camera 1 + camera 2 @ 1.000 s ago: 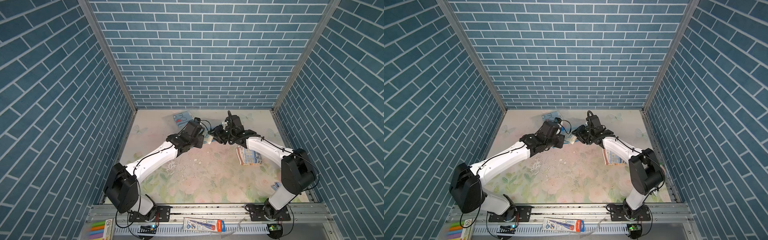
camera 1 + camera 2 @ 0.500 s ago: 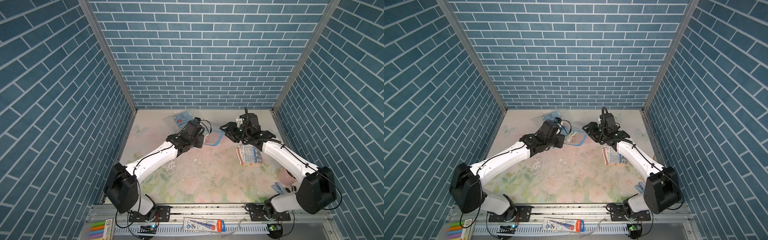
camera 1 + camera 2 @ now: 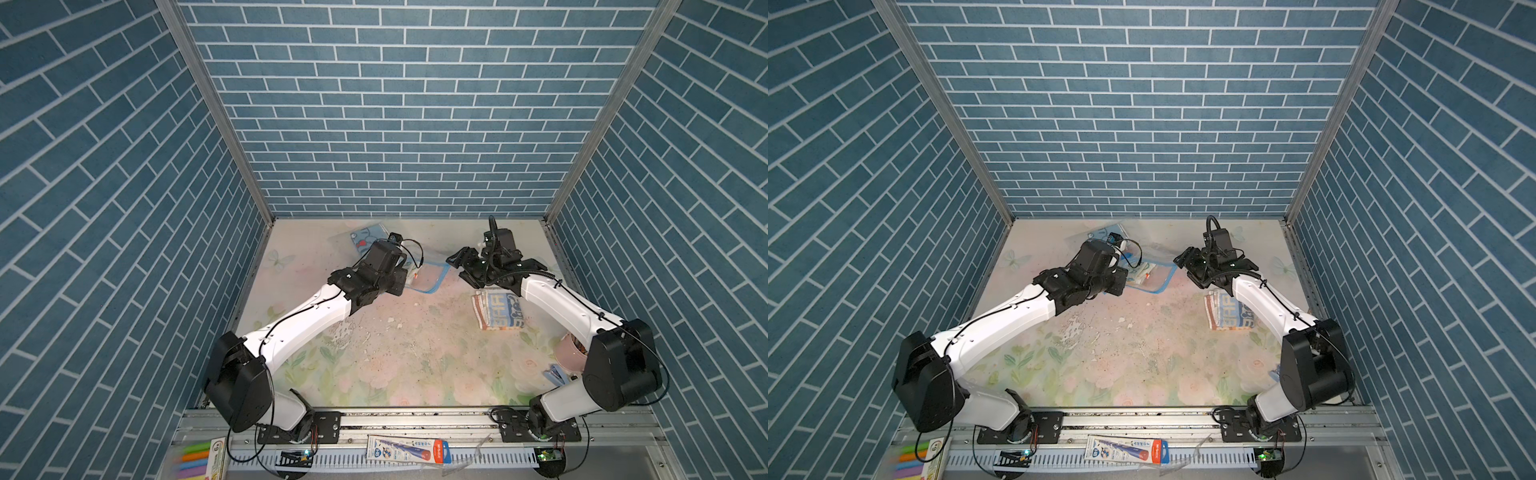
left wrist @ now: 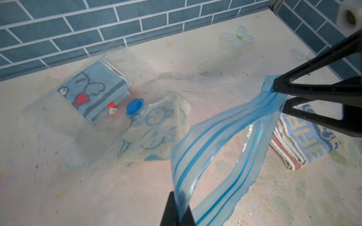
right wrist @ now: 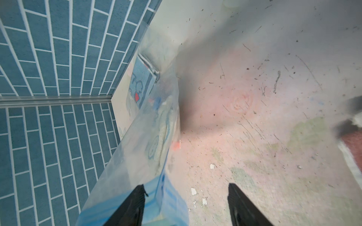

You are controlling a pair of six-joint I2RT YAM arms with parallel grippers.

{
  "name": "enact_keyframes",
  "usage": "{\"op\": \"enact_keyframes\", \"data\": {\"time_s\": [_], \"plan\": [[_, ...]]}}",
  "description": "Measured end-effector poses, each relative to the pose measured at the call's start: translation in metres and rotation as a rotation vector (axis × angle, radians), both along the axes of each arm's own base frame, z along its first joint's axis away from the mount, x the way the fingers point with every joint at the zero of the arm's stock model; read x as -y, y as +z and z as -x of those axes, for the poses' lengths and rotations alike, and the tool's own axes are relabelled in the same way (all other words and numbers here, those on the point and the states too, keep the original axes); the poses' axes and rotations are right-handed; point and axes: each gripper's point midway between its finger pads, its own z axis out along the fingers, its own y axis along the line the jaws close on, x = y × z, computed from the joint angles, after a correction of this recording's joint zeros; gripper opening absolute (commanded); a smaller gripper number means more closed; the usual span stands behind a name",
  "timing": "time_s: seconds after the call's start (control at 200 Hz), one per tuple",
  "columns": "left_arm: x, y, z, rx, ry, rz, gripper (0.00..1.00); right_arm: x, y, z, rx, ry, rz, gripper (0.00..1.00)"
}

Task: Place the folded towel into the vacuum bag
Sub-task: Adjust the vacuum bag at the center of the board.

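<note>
The vacuum bag [image 4: 225, 148] lies at the back of the table, clear with a blue valve cap [image 4: 134, 106]; two towels show inside it. My left gripper [image 4: 177, 197] is shut on its blue zip strip and holds that edge lifted. My right gripper [image 5: 186, 187] is open, and the strip's far corner rests against one of its fingers [image 4: 313, 86]. In both top views the bag [image 3: 430, 278] [image 3: 1152, 276] lies between the two grippers. The folded towel [image 3: 498, 309] [image 3: 1227, 309], striped blue and beige, lies on the table beside the right arm, outside the bag.
A pink cup [image 3: 571, 353] and a blue clip [image 3: 555, 376] sit at the front right by the right arm's base. Brick-pattern walls enclose three sides. A pen box [image 3: 409, 449] and markers [image 3: 193, 457] lie on the front rail.
My right arm has swung right, away from the left gripper, and its jaws have opened wider. The left gripper has stayed shut on the zip strip.
</note>
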Motion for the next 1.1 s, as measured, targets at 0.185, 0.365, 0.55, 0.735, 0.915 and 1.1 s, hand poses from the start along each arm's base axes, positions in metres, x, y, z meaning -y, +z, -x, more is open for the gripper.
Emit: {"op": "enact_keyframes", "data": {"time_s": [0.185, 0.365, 0.55, 0.735, 0.915, 1.1], "plan": [[-0.003, 0.013, 0.002, 0.032, -0.005, 0.009, 0.0, -0.005, 0.006, -0.011, 0.024, 0.002, -0.013, 0.43], [-0.003, 0.013, 0.002, 0.036, -0.009, 0.005, 0.0, -0.007, 0.01, -0.014, 0.036, -0.003, -0.024, 0.25], [-0.004, 0.013, 0.001, 0.044, -0.011, -0.009, 0.0, -0.008, 0.017, -0.016, 0.049, 0.0, -0.032, 0.11], [-0.006, 0.016, -0.001, 0.059, -0.008, -0.021, 0.0, -0.011, 0.034, -0.02, 0.07, 0.006, -0.049, 0.0], [-0.007, 0.031, -0.005, 0.102, -0.002, -0.031, 0.0, -0.015, 0.058, -0.024, 0.099, 0.016, -0.069, 0.0], [-0.012, 0.061, -0.011, 0.179, 0.005, -0.044, 0.0, -0.019, 0.104, -0.03, 0.164, 0.04, -0.08, 0.0]]}}
